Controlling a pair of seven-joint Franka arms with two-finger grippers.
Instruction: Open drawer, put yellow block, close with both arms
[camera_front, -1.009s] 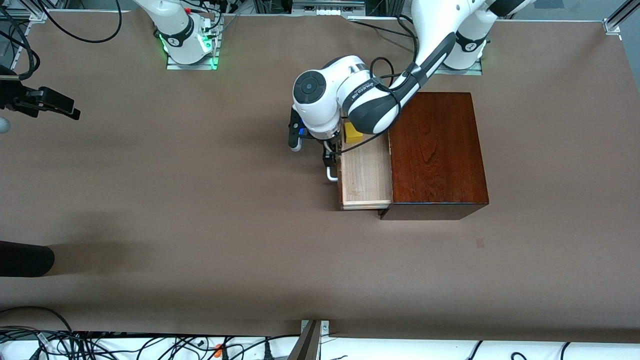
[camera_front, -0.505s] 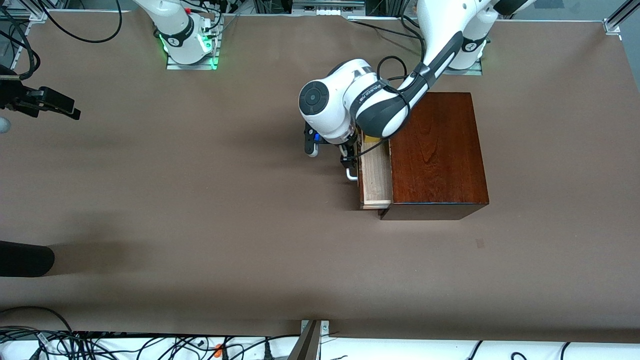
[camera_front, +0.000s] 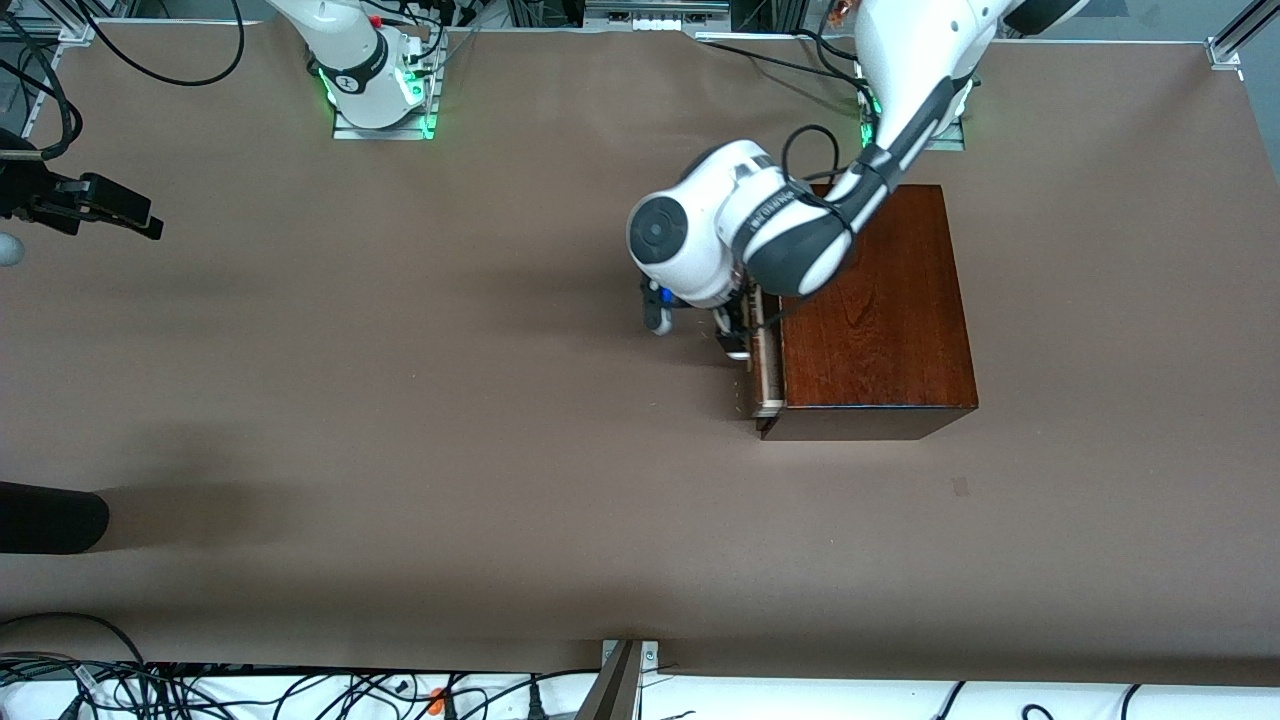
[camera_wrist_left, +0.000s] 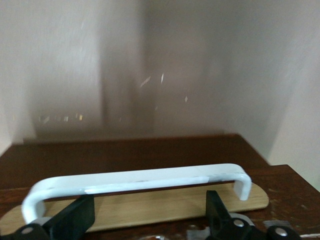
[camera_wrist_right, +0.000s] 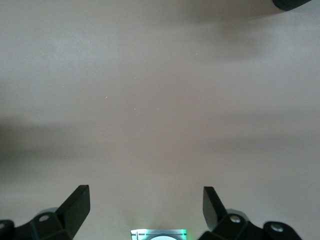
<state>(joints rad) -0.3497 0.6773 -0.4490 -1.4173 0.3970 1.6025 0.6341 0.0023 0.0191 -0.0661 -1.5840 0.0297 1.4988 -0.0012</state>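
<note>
Dark-brown drawer (camera_front: 765, 368) front, white bar handle (camera_wrist_left: 135, 181) — left end effector (camera_wrist_left: 145, 220) wide, astride it.

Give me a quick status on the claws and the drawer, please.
Left claw open at the handle. Right claw open over bare table, waiting. Drawer nearly shut in box. Nothing blocking.

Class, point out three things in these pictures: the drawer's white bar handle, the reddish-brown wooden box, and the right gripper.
white bar handle (camera_wrist_left: 140, 179): left wrist view, middle of the bar.
reddish-brown wooden box (camera_front: 880, 310): front view, its top face.
right gripper (camera_wrist_right: 145, 205): right wrist view, between the open fingertips, over bare table.
</note>
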